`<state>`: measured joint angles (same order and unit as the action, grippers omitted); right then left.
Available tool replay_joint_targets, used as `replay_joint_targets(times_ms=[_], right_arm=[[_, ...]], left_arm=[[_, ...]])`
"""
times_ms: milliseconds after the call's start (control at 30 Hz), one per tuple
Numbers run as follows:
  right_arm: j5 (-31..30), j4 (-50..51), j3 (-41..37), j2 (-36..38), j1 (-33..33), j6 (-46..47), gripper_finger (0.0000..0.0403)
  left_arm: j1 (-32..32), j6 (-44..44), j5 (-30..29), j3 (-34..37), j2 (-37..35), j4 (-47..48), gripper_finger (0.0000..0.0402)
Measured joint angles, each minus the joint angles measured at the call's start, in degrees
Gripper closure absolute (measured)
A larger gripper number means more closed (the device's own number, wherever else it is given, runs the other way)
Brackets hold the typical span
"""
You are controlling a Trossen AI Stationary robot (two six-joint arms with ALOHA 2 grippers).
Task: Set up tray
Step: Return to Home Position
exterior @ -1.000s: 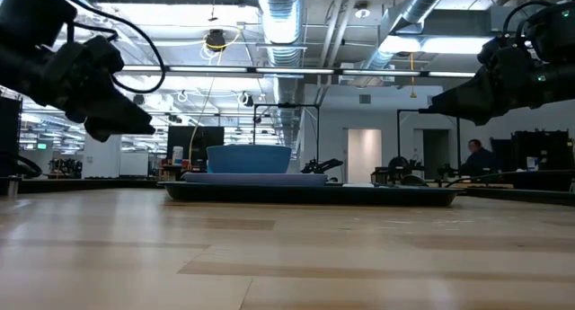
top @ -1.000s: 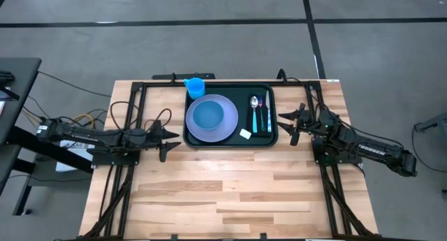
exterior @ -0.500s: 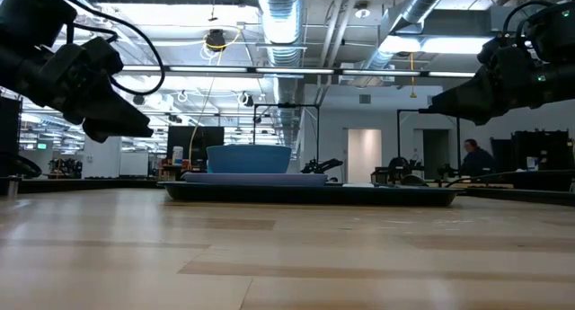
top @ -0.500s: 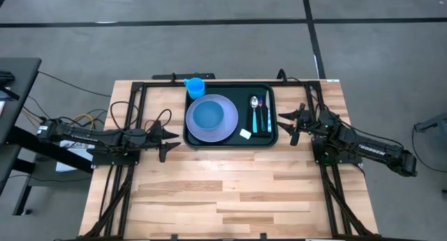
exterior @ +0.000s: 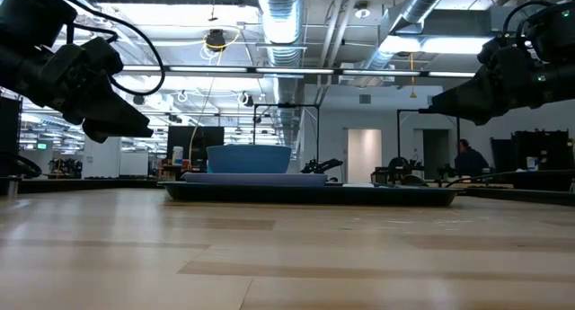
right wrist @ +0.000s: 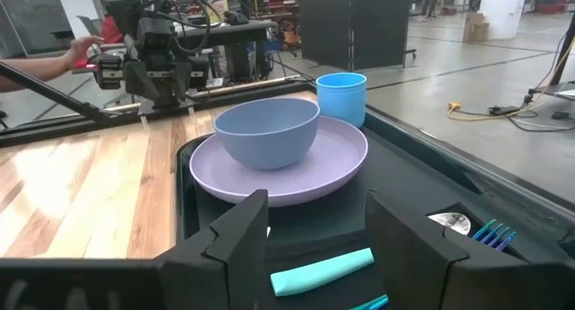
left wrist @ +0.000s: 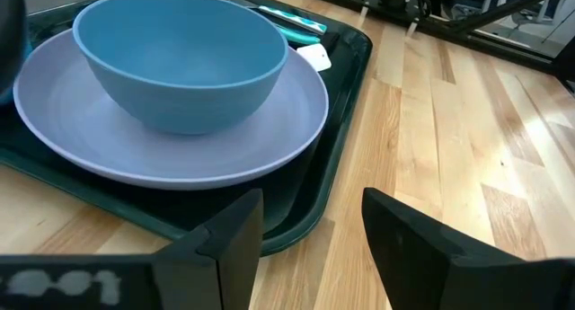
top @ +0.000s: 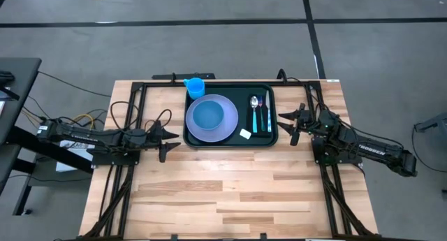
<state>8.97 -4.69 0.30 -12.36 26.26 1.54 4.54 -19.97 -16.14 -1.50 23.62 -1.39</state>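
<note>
On the wooden table (top: 230, 192), in the middle of the half that the high view shows toward the top, the dark tray (top: 271, 139) lies flat on the wood. On the left part of the tray there is a lavender plate (top: 230, 129) with a blue bowl (top: 208, 116) standing on it. A blue cup (top: 195, 86) stands at the tray's corner, just beside the plate. On the right part, three pieces of cutlery with blue handles (top: 260, 119) lie side by side, and a small white piece (top: 245, 134) lies near them. The left gripper (top: 169, 142) hangs above the wood just beside the tray's left edge, not touching it; its jaws stand apart and hold nothing. The right gripper (top: 287, 127) hangs just beside the tray's right edge, its jaws also apart and empty.
</note>
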Motion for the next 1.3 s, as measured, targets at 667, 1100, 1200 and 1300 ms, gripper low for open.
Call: replay_joint_targets(times_ms=[667,1100,1200,1300], right_arm=[[0.00,0.00,0.00,0.00,0.00,0.00,0.0227],[0.00,0.00,0.00,0.00,0.02,0.00,0.0223],[0.00,0.00,0.00,0.00,0.00,0.00,0.0225],[0.00,0.00,0.00,0.00,0.00,0.00,0.0225]], left_arm=[[0.00,0.00,-0.07,0.00,0.00,0.18,0.0223],[0.00,0.00,-0.07,0.00,0.00,0.18,0.0223],[-0.02,0.00,-0.09,0.00,0.00,0.18,0.0223],[-0.02,0.00,-0.07,0.00,0.00,0.18,0.0223]])
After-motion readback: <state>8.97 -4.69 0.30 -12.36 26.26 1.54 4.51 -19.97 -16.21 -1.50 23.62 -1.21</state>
